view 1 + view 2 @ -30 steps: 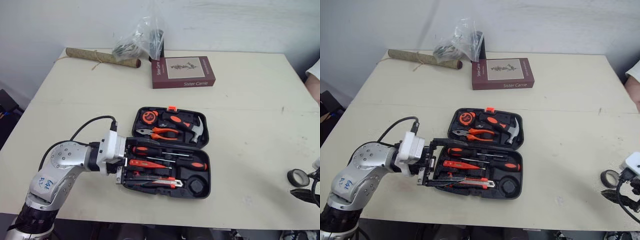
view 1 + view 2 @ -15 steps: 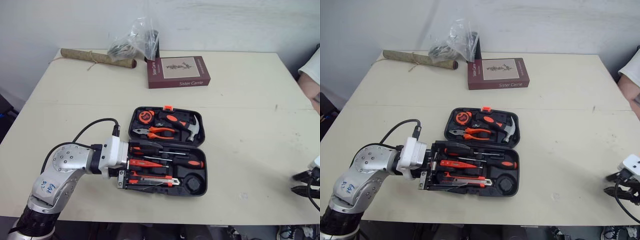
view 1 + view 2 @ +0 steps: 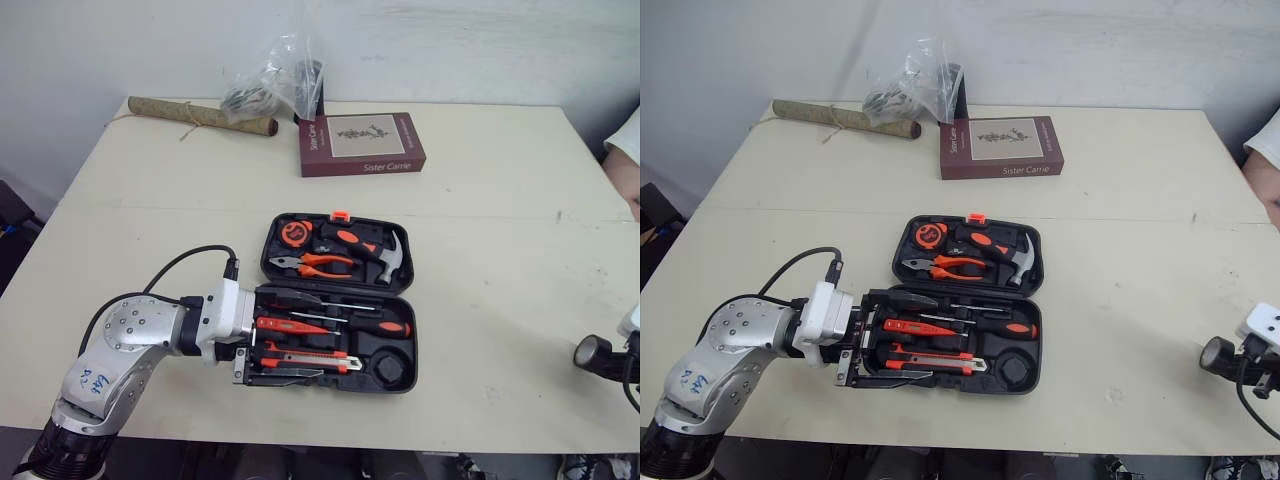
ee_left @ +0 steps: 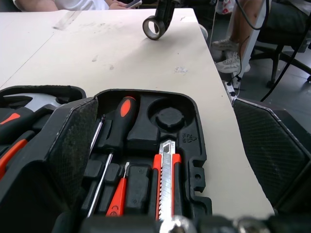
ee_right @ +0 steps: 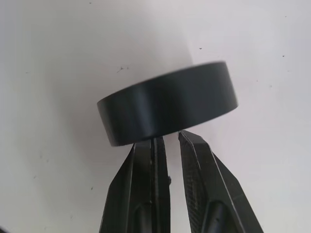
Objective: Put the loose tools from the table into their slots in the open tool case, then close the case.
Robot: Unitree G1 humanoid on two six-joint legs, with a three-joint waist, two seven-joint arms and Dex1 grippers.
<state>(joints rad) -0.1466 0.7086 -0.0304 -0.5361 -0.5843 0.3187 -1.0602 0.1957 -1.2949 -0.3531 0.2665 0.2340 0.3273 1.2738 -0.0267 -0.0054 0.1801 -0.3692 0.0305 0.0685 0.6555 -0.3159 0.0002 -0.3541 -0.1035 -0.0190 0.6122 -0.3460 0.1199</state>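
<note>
The open black tool case (image 3: 412, 330) lies in the middle of the table, with a hammer, pliers and tape measure in its far half. Screwdrivers and a utility knife (image 3: 305, 357) fill the near half, beside a round slot (image 3: 392, 369) with nothing in it. My left gripper (image 3: 915, 337) is open, its two fingers straddling the case's left end; both pads are held above the case. At the table's far right my right gripper (image 5: 167, 136) is shut on the wall of a black tape roll (image 5: 167, 104), which it holds on edge just above the table (image 3: 592, 352).
A maroon book (image 3: 360, 143), a clear plastic bag (image 3: 275, 85) and a rolled mat (image 3: 200, 115) lie at the back of the table. A person's arm (image 3: 625, 150) shows at the right edge. Bare tabletop (image 3: 500, 300) separates the case from the tape roll.
My right gripper has gone from open beside the flat-lying tape roll to shut on it, and the roll now stands on edge. The left gripper keeps its place at the case.
</note>
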